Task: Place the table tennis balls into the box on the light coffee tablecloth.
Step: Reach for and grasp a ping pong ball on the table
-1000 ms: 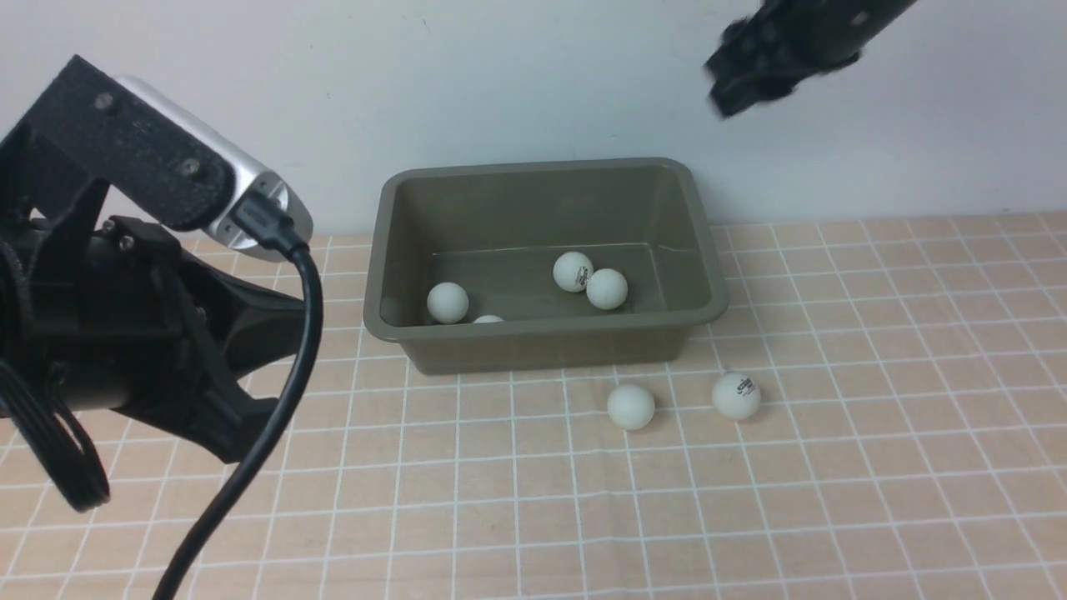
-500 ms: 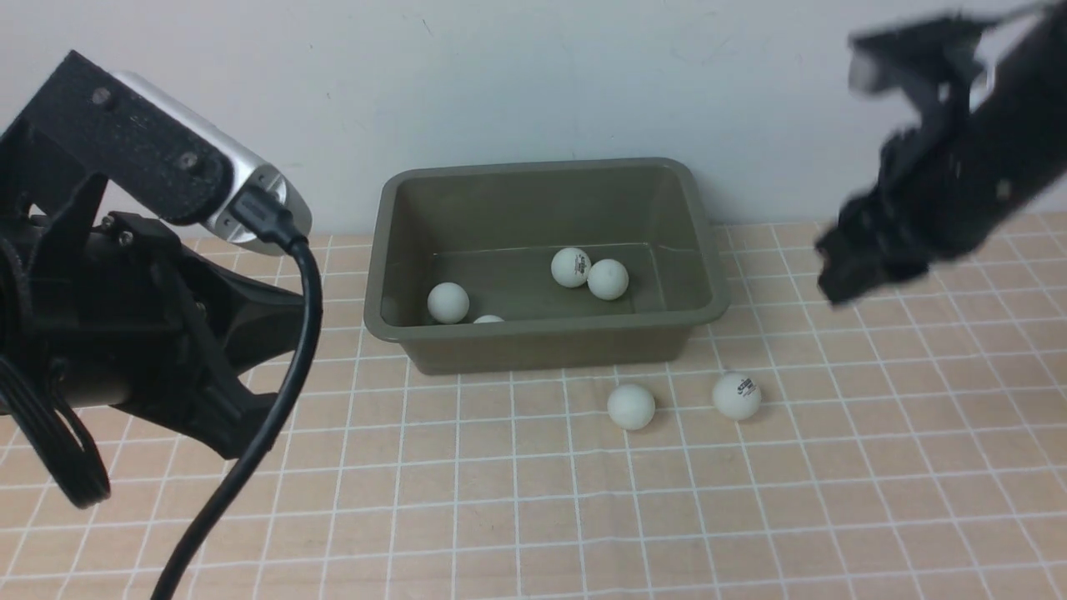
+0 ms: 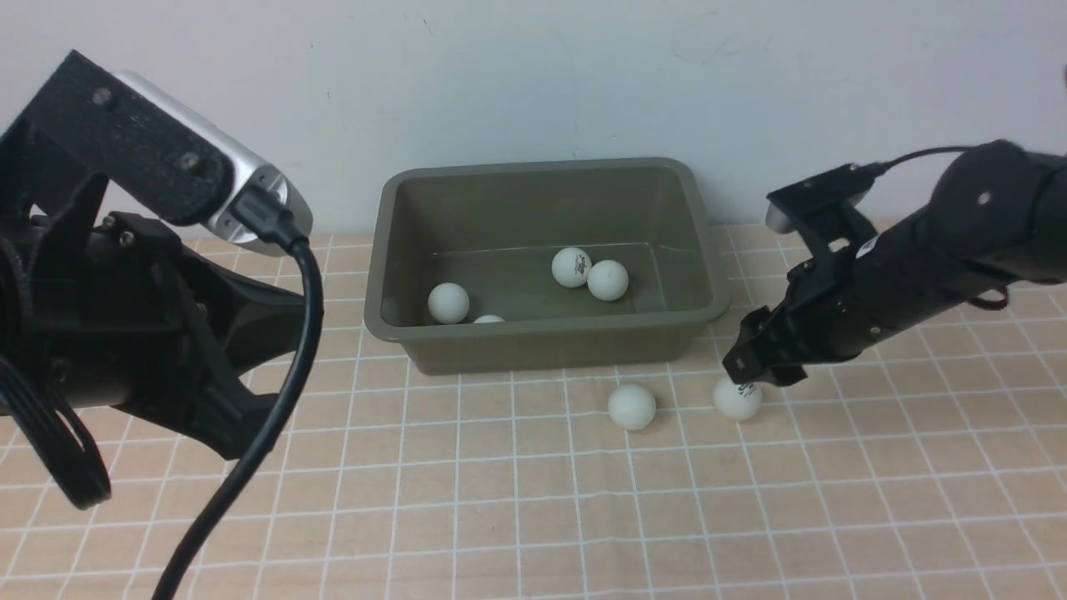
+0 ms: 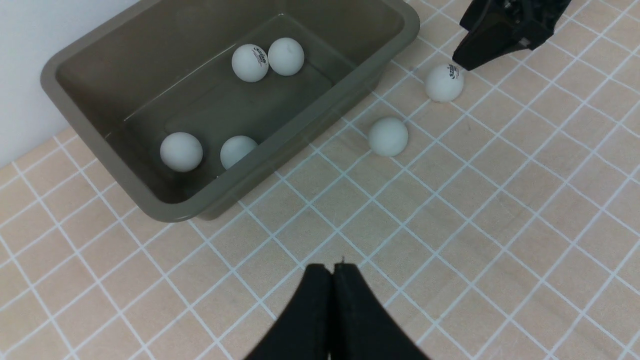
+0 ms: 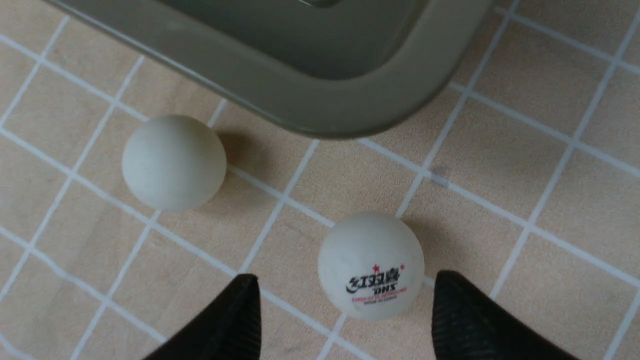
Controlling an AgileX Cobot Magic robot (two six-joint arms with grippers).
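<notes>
The olive-green box (image 3: 542, 332) stands on the light coffee tablecloth (image 3: 834, 500) and holds several white table tennis balls (image 3: 448, 302). Two more balls lie on the cloth in front of it: a plain one (image 3: 631, 407) and one with a printed logo (image 3: 737, 399). My right gripper (image 3: 754, 367) hangs open just above the logo ball (image 5: 371, 265). Its fingertips (image 5: 450, 300) stand either side of that ball without touching it. The plain ball (image 5: 174, 162) lies apart, near the box's corner (image 5: 350, 115). My left gripper (image 4: 332, 270) is shut and empty, over bare cloth.
The left arm (image 3: 125, 317) fills the front view's left side, its black cable (image 3: 275, 433) hanging down. A pale wall (image 3: 542, 75) rises right behind the box. Checked cloth stretches out in front of the balls and to the right.
My right arm has swung down from high at the back right to the logo ball. The left arm has not moved. Two balls in the box shifted slightly.
</notes>
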